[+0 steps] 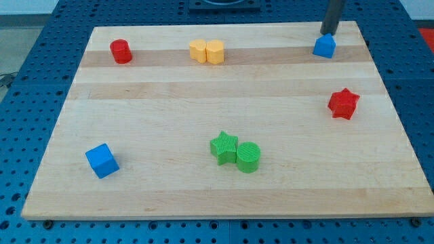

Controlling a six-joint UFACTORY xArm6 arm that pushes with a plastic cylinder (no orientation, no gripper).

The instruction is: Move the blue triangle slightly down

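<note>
A pale wooden board (224, 102) fills most of the frame, resting on a blue perforated table (20, 102) that shows around its edges. In the upper right, the dark rod comes down from the top edge of the frame, and my tip (328, 32) sits just above the blue triangle (324, 46), on its far side toward the view's top, so close that I cannot tell whether the two touch. The rod is a plain stick with nothing to open or close, and it holds nothing. The blue triangle itself lies near the board's top edge, toward the upper right corner. Below it and a little further right, well apart, lies a red star (343, 104), close to the board's right edge. Across the top, a yellow pair (207, 51) of small blocks stands side by side and touching, left of centre; their exact shapes are hard to make out. Further left, in the upper left of the board, stands a red cylinder (121, 51). In the lower middle, a green star (224, 147) touches a green cylinder (248, 157) on its right. A blue cube (102, 160) sits alone in the lower left, turned at an angle to the board's edges.
</note>
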